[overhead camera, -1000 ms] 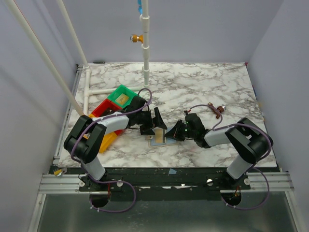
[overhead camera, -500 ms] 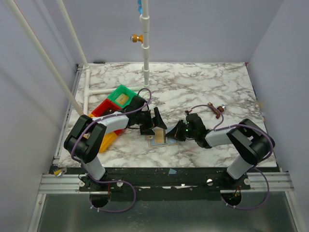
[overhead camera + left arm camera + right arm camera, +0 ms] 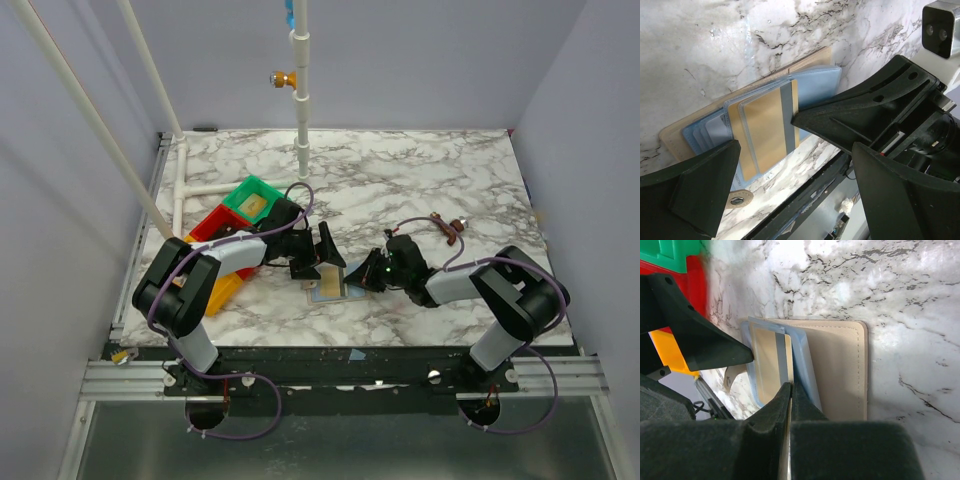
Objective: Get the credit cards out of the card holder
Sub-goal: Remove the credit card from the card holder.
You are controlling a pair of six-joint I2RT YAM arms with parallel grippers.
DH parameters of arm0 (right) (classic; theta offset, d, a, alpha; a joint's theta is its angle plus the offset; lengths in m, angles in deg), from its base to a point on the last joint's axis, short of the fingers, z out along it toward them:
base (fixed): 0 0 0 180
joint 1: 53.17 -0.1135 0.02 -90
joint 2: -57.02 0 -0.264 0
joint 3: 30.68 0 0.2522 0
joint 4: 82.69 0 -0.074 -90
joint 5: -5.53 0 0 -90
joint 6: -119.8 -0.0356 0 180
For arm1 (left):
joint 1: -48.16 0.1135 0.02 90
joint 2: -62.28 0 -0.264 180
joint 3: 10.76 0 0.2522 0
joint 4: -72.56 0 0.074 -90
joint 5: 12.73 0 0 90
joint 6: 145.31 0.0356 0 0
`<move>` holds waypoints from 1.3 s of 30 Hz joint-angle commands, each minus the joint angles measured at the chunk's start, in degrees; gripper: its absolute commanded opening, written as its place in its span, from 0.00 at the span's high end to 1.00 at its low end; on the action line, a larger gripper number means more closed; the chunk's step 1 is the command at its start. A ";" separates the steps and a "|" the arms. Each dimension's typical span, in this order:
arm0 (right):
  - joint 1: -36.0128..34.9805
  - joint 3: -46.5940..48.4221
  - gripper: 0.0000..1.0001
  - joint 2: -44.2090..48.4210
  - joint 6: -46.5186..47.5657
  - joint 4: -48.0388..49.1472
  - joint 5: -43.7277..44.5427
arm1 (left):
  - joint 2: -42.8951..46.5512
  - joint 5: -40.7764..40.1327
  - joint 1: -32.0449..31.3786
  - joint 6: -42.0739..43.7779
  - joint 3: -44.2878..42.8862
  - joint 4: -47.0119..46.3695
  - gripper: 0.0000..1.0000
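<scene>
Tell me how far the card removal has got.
Done: the card holder lies open on the table, a gold card sticking partly out of its blue pocket. In hand: the right gripper is shut on that card's edge; the left gripper hangs open over the holder. To do: pulling the card clear, then checking the other pockets for more cards.

Nothing legible: no lettering, numeral, brand mark or sign can be read in any of the three views. The top credit card (image 3: 765, 125), tan-gold with a grey stripe, shows no readable print. The beige card holder (image 3: 840, 370), lying toward 6 o'clock on the marbled surface (image 3: 400, 180), shows only stitching along its edge.
</scene>
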 commanded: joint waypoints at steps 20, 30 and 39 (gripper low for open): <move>0.31 0.13 0.98 -2.52 1.60 -0.35 -1.54 | -0.94 -2.52 -3.98 3.63 -5.52 6.30 0.02; 0.30 -0.01 0.98 -1.05 1.80 -1.81 -0.25 | -4.07 -6.04 -3.99 3.27 -4.66 7.04 0.02; 0.37 -0.33 0.98 0.73 1.96 -3.17 1.39 | -4.89 -11.99 -3.97 4.69 -5.79 12.08 0.01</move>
